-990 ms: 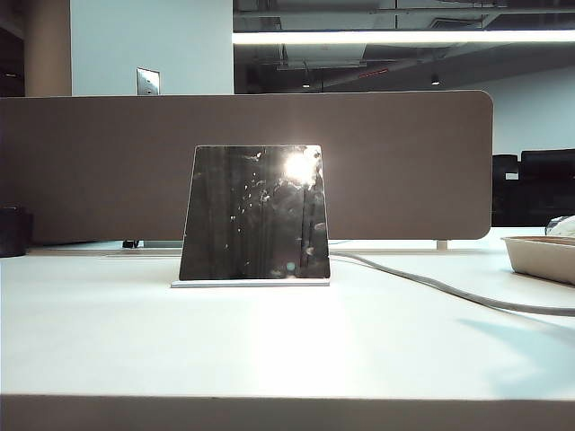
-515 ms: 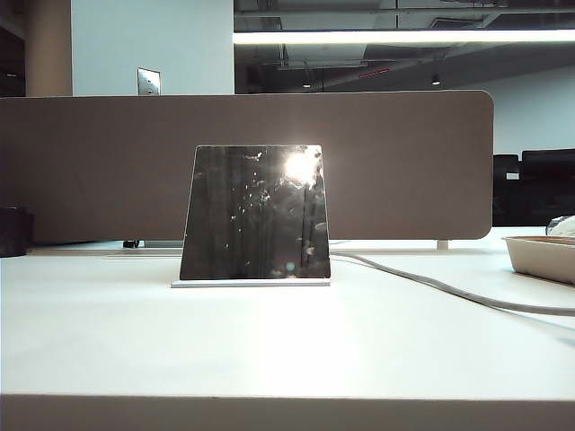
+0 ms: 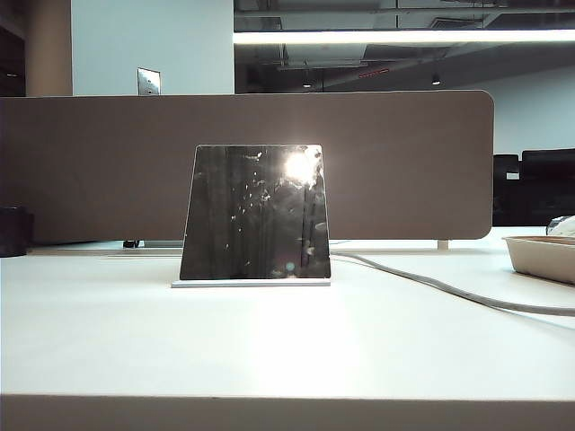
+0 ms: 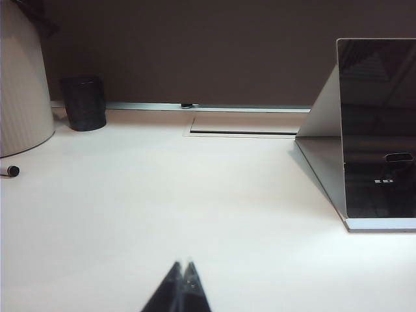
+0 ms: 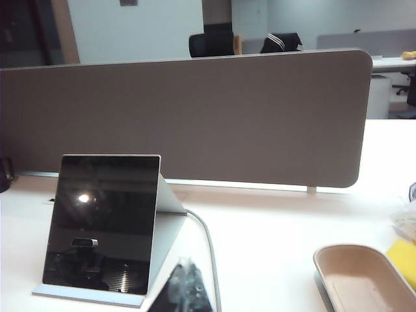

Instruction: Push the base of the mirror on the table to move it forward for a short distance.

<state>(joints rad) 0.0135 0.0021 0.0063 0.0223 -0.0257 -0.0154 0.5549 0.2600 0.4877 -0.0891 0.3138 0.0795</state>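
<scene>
Exterior view: tray (image 3: 542,256) at 3 o'clock, contents hidden; mirror (image 3: 255,214) stands on its base (image 3: 251,284) mid-table (image 3: 287,346), cable (image 3: 431,283) trailing toward 4, partition (image 3: 404,166) behind, dark cup (image 3: 13,232) at 9. Left gripper (image 4: 181,286) is clenched, left of the mirror; right gripper (image 5: 184,283) well above the base, also clenched

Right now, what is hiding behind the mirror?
Behind the mirror stands a big beige partition board, and a grey cable trails out beside it. A slanted back support props it. Where the cable ends is hidden.
</scene>
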